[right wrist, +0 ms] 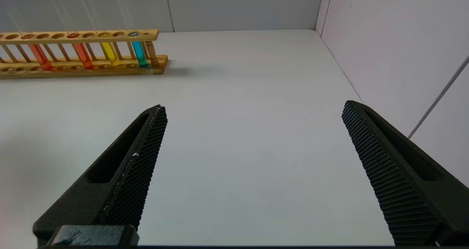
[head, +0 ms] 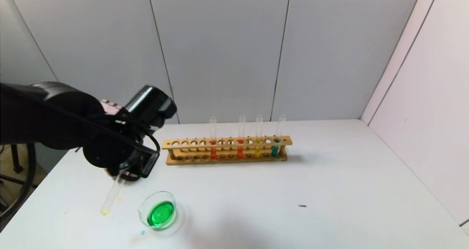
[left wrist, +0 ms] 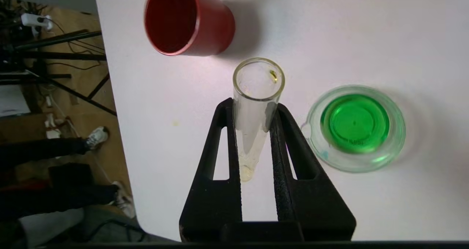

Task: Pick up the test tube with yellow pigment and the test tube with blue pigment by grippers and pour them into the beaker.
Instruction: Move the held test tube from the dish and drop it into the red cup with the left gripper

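The left tool (left wrist: 256,132) grips a nearly emptied test tube (left wrist: 256,106), seemingly the yellow one, above the table (head: 329,190) beside the beaker (head: 158,215) of green liquid. The right tool (right wrist: 253,139) hangs wide apart.

No readable text, labels, brands, numbers or signs anywhere. Faint marks near the beaker's (left wrist: 354,128) lip, too small to make out. Nothing printed on the wooden rack (head: 227,150), the red cup (left wrist: 187,20) or the table (head: 329,190).
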Controlling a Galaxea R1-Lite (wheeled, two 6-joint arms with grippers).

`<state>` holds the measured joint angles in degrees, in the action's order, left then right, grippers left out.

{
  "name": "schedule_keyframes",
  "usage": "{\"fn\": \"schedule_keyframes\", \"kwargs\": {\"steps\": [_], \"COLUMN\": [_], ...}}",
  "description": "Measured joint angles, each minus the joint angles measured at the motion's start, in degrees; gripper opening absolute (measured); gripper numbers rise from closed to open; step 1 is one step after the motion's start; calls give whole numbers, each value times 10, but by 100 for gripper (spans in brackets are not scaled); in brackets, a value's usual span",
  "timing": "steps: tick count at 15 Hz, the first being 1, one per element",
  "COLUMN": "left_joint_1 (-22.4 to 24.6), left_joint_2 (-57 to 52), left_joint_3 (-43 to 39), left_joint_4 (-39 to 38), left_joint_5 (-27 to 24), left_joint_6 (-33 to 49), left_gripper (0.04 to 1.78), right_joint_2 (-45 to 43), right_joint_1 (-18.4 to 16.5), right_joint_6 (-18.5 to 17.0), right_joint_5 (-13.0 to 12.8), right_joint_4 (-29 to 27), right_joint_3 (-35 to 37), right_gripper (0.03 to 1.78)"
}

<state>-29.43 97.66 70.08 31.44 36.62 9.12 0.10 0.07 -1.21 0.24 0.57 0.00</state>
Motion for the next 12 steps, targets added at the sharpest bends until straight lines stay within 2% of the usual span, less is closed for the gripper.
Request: {"fn": "schedule_keyframes", "kwargs": {"steps": [6, 9, 12], "left_joint_1": [122, 176, 228], "left_joint_2": [-38, -36, -19], "left_joint_3": [20, 38, 55], "left_joint_4": [-193, -234, -241], "left_joint_5": [-35, -60, -90], "left_joint_6": [4, 5, 6], "left_gripper": [30, 30, 30], "right_joint_2": [0, 0, 0], "right_joint_1": [0, 0, 0], "right_joint_6": [0, 0, 0], "right_joint_5": [0, 0, 0], "right_joint_4": [0, 0, 0], "right_joint_3": [0, 0, 0], "right_gripper": [174, 174, 174]}}
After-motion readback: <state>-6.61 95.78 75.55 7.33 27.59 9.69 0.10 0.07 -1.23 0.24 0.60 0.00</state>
